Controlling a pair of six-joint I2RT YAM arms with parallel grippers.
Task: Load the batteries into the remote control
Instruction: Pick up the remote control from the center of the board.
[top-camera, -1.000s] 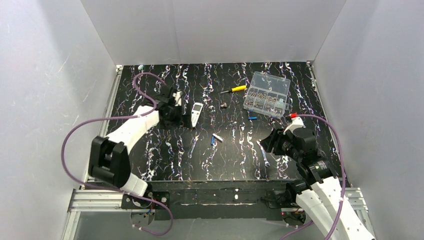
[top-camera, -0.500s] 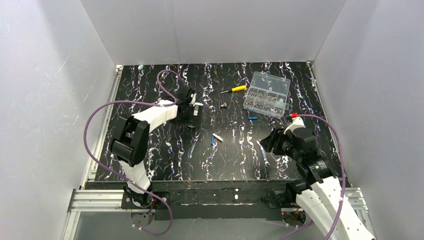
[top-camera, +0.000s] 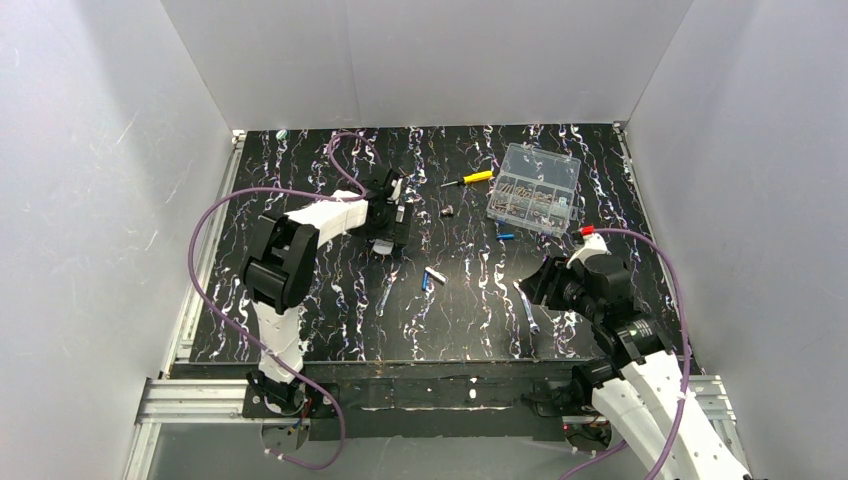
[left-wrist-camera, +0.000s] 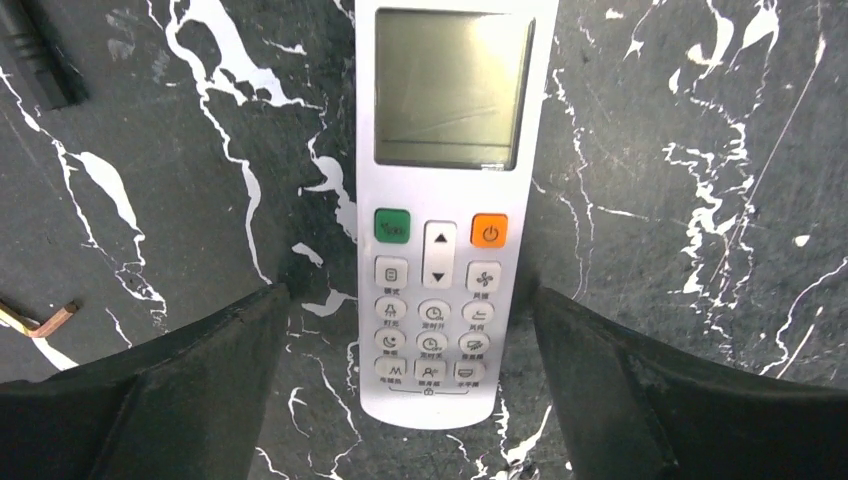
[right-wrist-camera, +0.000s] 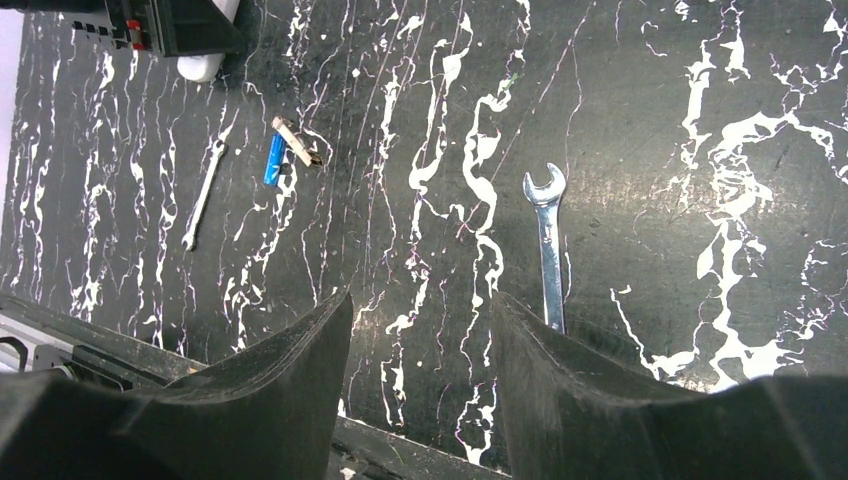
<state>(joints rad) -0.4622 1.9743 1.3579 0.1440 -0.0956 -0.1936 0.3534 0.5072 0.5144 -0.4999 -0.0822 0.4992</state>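
Left claw (left-wrist-camera: 408, 300) spread wide, straddling the button end of the remote (left-wrist-camera: 440, 210), which lies flat, face up; nothing gripped. Right claw (right-wrist-camera: 420, 310) parted, empty, a wrench (right-wrist-camera: 546, 250) just beside it, a blue battery (right-wrist-camera: 274, 160) farther off.

The remote control (left-wrist-camera: 445, 200) is a slim white handset lying flat and face up on the tabletop (top-camera: 470, 320). It has a grey screen at one end, then a green and an orange button and rows of small white keys. It sits at 9 o'clock of centre. One blue battery (top-camera: 427, 282) lies loose just at 6 o'clock of centre, and a second blue battery (top-camera: 505, 237) lies at 3 o'clock.
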